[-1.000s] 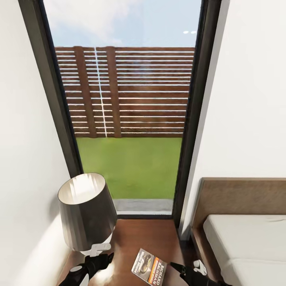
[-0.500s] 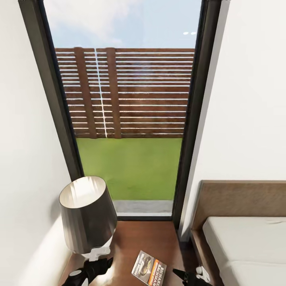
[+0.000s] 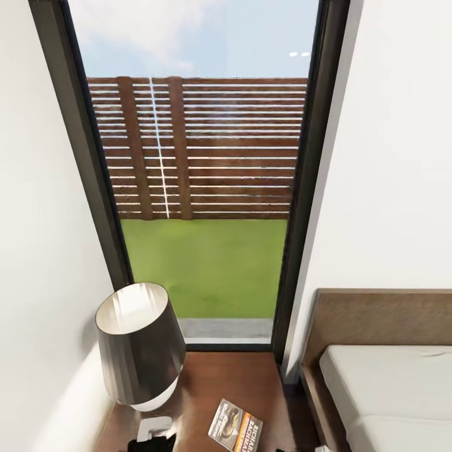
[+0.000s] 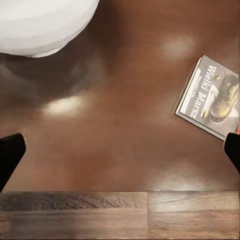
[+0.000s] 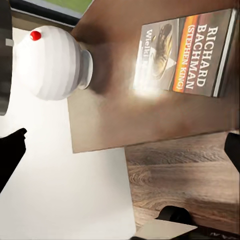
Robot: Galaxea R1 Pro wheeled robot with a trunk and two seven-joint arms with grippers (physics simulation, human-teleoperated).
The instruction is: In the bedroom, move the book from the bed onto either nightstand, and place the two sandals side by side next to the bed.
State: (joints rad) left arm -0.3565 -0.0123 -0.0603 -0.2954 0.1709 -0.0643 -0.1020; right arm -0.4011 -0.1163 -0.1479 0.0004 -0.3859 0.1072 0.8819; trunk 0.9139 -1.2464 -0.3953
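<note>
The book (image 3: 235,428) lies flat on the dark brown nightstand (image 3: 220,383), to the right of the lamp. It has a grey cover with an orange band and white lettering. In the left wrist view the book (image 4: 210,97) lies beyond my left gripper (image 4: 120,155), which is open and empty above the nightstand's near edge. My right gripper (image 5: 120,147) is open too, drawn back over the floor with the book (image 5: 187,52) ahead of it. The bed (image 3: 389,389) stands at the right with its brown headboard. The sandals are out of view.
A lamp with a dark shade (image 3: 139,345) and white base (image 4: 45,22) takes the nightstand's left side. A tall dark-framed window (image 3: 207,188) rises behind, with white walls on both sides. Wood-plank floor (image 5: 180,170) lies in front of the nightstand.
Both grippers have drawn back from the nightstand and sunk towards the bottom edge of the head view. The book stays lying where it was. The view itself has shifted slightly.
</note>
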